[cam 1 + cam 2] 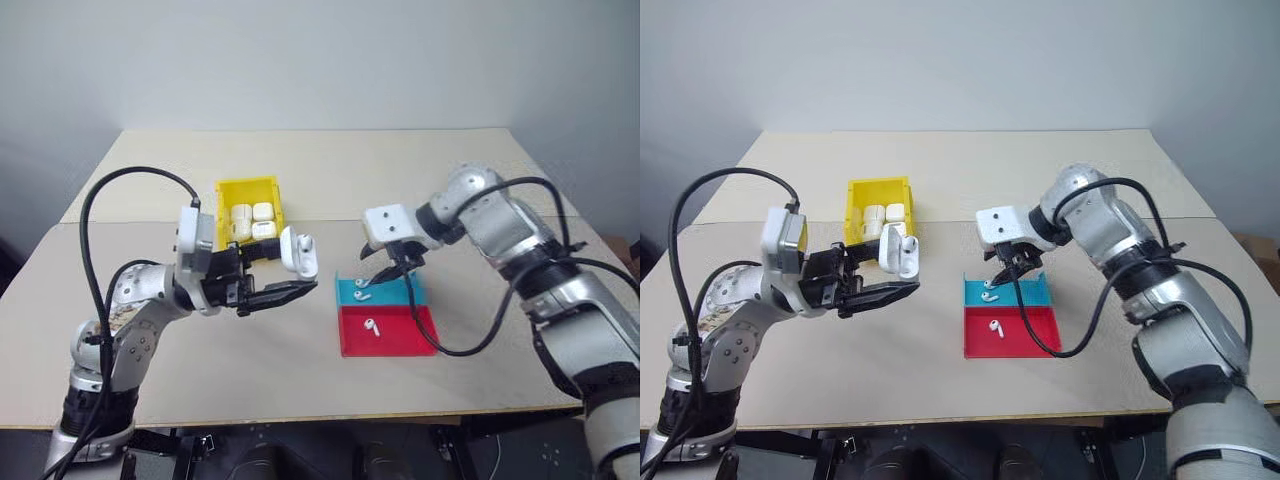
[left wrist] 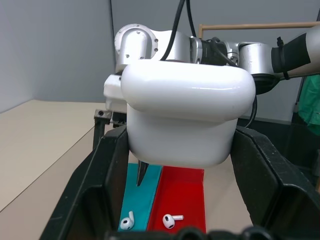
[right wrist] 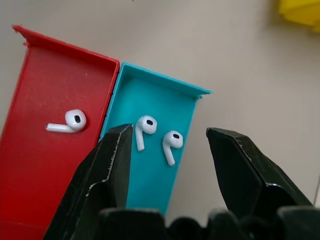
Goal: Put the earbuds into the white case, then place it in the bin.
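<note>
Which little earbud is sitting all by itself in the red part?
The earbud alone in the red tray half, its stem lying sideways. The other two earbuds lie side by side in the teal half.

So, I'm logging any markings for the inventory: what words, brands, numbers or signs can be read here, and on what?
None can be read.
White case in the left tool: glossy, blank.
Earbuds: no markings visible.
Red-and-teal tray: plain.
Yellow bin and the cases inside it: no legible text.
</note>
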Available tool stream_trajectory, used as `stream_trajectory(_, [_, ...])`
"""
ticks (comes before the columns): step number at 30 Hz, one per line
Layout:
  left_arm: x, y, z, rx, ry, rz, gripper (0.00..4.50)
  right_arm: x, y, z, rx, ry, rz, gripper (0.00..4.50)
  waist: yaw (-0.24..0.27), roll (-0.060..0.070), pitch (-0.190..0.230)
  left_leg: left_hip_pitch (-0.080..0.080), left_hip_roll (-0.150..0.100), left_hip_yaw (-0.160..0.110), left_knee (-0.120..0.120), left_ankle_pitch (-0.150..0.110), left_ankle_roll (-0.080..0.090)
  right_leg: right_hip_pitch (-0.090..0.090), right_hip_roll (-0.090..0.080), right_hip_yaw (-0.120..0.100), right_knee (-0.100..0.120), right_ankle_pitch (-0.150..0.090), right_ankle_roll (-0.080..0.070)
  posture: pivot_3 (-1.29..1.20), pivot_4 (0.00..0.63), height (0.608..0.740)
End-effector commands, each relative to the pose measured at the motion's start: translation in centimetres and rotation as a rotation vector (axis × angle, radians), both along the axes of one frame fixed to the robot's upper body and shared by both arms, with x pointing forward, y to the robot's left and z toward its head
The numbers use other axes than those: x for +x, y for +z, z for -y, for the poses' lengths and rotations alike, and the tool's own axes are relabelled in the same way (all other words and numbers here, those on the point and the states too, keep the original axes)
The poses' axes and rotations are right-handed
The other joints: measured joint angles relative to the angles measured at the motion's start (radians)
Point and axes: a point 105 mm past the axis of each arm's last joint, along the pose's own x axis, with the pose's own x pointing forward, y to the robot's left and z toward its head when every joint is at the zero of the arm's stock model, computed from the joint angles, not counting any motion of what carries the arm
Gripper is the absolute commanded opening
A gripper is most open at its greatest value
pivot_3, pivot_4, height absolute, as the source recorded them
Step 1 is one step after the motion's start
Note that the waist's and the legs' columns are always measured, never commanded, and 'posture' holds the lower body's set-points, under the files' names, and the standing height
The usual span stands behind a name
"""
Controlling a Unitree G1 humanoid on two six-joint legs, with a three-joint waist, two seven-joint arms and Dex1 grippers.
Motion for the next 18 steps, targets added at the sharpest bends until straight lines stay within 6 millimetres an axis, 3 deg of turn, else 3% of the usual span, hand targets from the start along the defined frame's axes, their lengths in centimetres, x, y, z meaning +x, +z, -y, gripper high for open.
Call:
stream_trajectory(1, [-0.9, 1.2, -0.2, -0.025, 0.005, 0.061, 2.78, 0.4, -0.6, -0.1, -0.084, 0.044, -0.005, 2.8, 0.003, 0.0, 0.0, 0.0, 0.0, 0.0, 0.0, 0.0, 0.0, 0.0, 0.0, 0.0, 0.0, 0.0, 0.0, 0.0, 0.15, 0.74])
stream_trajectory(11, [-1.4, 1.3, -0.4, -0.027, 0.025, 0.066, 2.78, 1.1, -3.4, -0.5, -0.179, 0.07, -0.023, 2.8, 0.0, 0.0, 0.0, 0.0, 0.0, 0.0, 0.0, 0.003, -0.005, 0.0, 0.0, 0.0, 0.001, 0.0, 0.0, 0.0, 0.15, 0.74])
stream_trajectory(18, [-1.5, 1.2, -0.5, -0.023, 0.034, 0.064, 2.78, 1.2, -4.2, -0.8, -0.177, 0.071, -0.035, 2.8, 0.0, 0.001, 0.0, 0.0, 0.0, 0.0, 0.0, 0.003, -0.006, 0.0, 0.0, 0.0, 0.001, 0.0, 0.0, 0.0, 0.15, 0.74])
